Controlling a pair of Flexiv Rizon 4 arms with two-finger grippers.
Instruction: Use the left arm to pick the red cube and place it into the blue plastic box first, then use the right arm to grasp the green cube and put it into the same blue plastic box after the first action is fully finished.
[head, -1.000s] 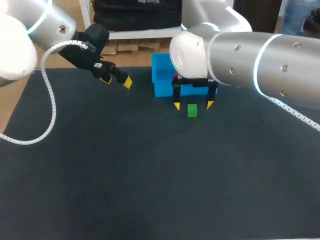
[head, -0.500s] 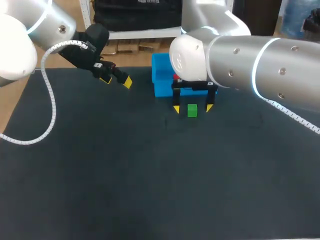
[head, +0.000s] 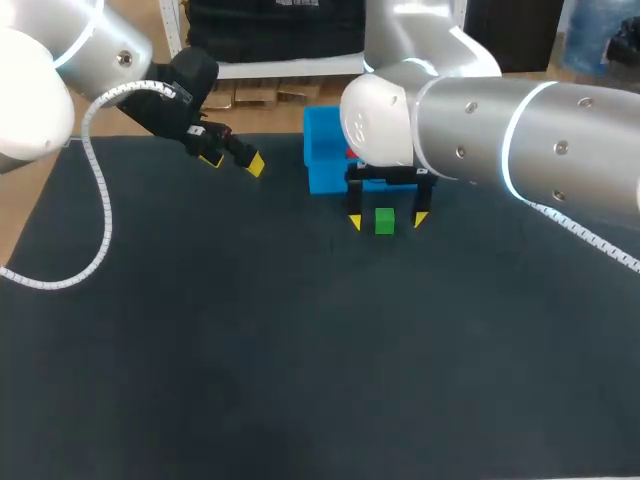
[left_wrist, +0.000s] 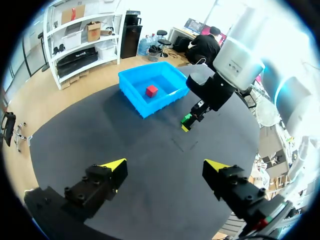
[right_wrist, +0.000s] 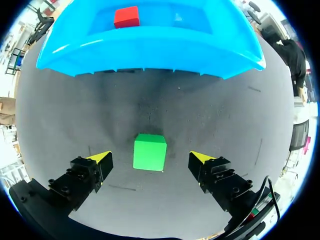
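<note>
The green cube (head: 384, 221) (right_wrist: 149, 152) rests on the dark table just in front of the blue plastic box (head: 321, 140) (right_wrist: 150, 47). My right gripper (head: 386, 220) (right_wrist: 150, 156) hangs open over it, one yellow tip on each side of the cube without touching it. The red cube (right_wrist: 126, 16) (left_wrist: 151, 90) lies inside the blue plastic box (left_wrist: 132, 86); in the head view only a sliver of red (head: 349, 153) shows behind the right arm. My left gripper (head: 232, 161) (left_wrist: 165, 164) is open and empty, held above the table's back left, well away from the box.
The dark table mat (head: 250, 350) stretches wide toward the front and both sides. A white cable (head: 98, 220) hangs from my left arm over the table's left part. My right arm's big elbow (head: 385, 120) overhangs the box.
My right gripper has come down a little around the green cube. The left arm has stayed still.
</note>
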